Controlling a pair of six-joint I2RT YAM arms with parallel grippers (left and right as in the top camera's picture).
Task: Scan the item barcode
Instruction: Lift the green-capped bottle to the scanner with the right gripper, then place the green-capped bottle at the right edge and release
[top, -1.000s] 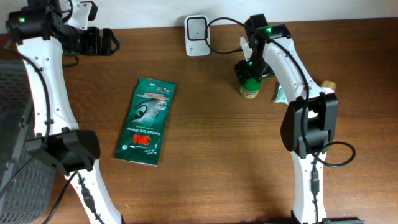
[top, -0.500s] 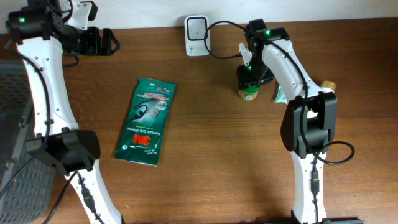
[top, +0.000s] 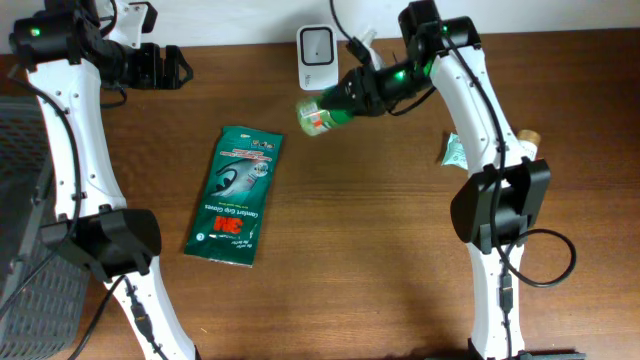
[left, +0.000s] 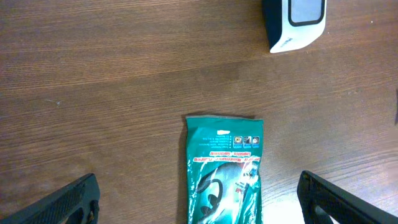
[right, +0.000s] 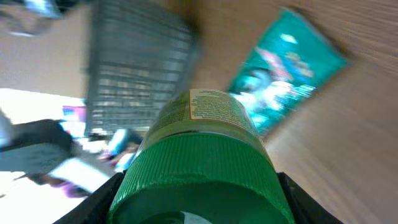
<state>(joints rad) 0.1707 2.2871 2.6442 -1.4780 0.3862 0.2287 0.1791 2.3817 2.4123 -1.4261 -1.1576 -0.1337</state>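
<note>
Overhead: I see right gripper (top: 347, 94) clenched round green-capped bottle (top: 316, 117), held aloft on its side just in front of scanner (top: 316, 44) at worktop's rear edge, probably to present label. Barcode too blurred to confirm. Left gripper (top: 172, 68) spread wide, idle near rear-left corner.

Green-capped jar (right: 199, 155) filling foreground, teal packet (right: 289, 71) on table (right: 354, 137), blurred dark basket (right: 134, 68)

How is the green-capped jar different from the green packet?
The jar is round and held tipped sideways by the right gripper; the packet is flat and lies untouched on the table. The jar looks smaller than the long packet. Both are partly green.
</note>
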